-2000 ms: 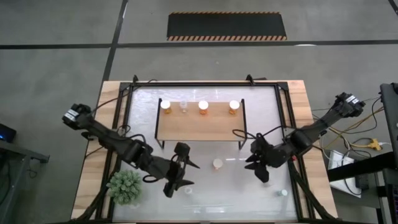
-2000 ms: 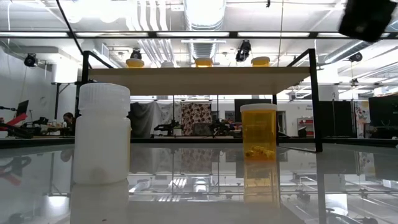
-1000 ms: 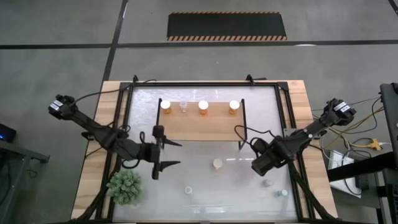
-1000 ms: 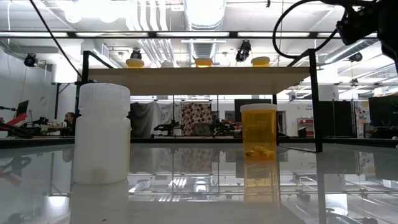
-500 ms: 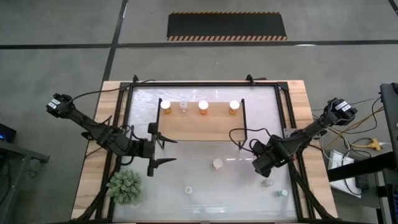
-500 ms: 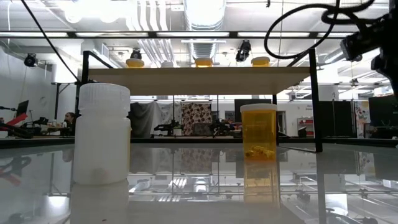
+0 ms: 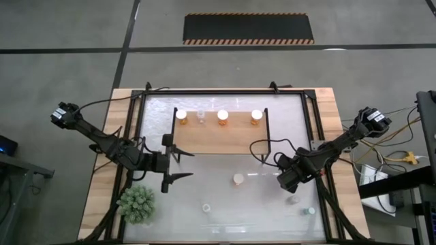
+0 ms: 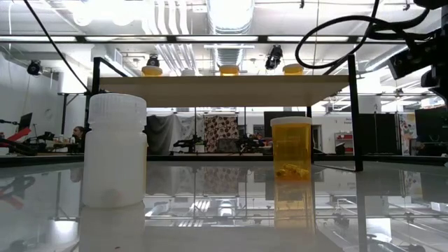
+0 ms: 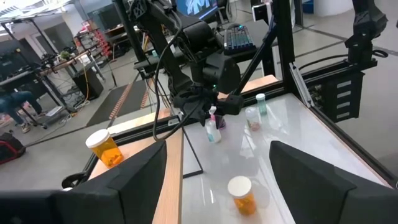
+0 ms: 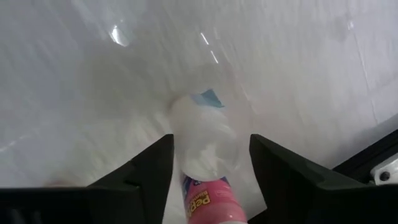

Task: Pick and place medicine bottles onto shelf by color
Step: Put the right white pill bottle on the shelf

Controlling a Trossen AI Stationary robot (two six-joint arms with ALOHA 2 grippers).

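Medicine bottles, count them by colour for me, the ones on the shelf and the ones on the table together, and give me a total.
Orange bottles: 4, three on the shelf, one on the table
Clear bottles: 3, one on the shelf, two on the table
White bottle: 1
Teal-capped bottle: 1
Pink bottle: 1
Total: 10

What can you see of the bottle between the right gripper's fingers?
The bottle is small, with a clear body, a pink bottle with lettering next to it and a bit of blue behind. It stands on the glossy white table, seen from above. The right gripper straddles it, a dark finger on each side; whether the fingers already touch it cannot be told.
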